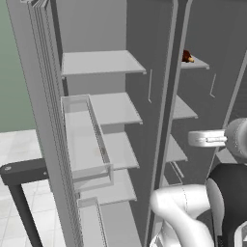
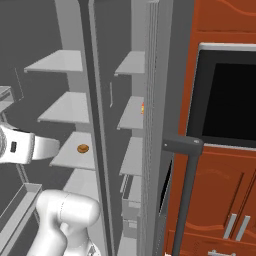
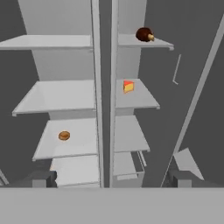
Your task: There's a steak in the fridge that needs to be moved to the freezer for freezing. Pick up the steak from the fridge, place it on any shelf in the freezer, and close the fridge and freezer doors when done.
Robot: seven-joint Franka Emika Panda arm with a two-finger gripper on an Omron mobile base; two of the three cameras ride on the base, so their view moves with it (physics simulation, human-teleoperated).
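The steak [image 3: 144, 34], a dark red-brown lump with a small tan end, lay on the top shelf [image 3: 144, 42] of the freezer [image 3: 135, 109], the narrower compartment of the tall grey unit; the left base view showed it too [image 1: 186, 57], near the front of that shelf. In the hand view the gripper [image 3: 111, 177] stood wide open with nothing between its two dark finger tips [image 3: 43, 178], well back from the shelves and facing the divider between the two compartments. One shelf below the steak sat a small yellow and red wedge [image 3: 127, 86]. The fridge [image 3: 61, 96], the wider compartment, had a flat round orange-tan disc [image 3: 64, 135] on its third shelf down, also seen in the right base view [image 2: 83, 148]. Both doors stood swung open: in the left base view the fridge door [image 1: 46, 120] showed edge-on with clear bins [image 1: 87, 140] on its inner face and a dark bar handle [image 1: 21, 193] beyond it, and in the right base view the freezer door [image 2: 152, 125] showed edge-on with its dark handle [image 2: 182, 190] in front of red-brown wooden cabinets [image 2: 220, 200] holding a black-faced built-in appliance [image 2: 227, 100].
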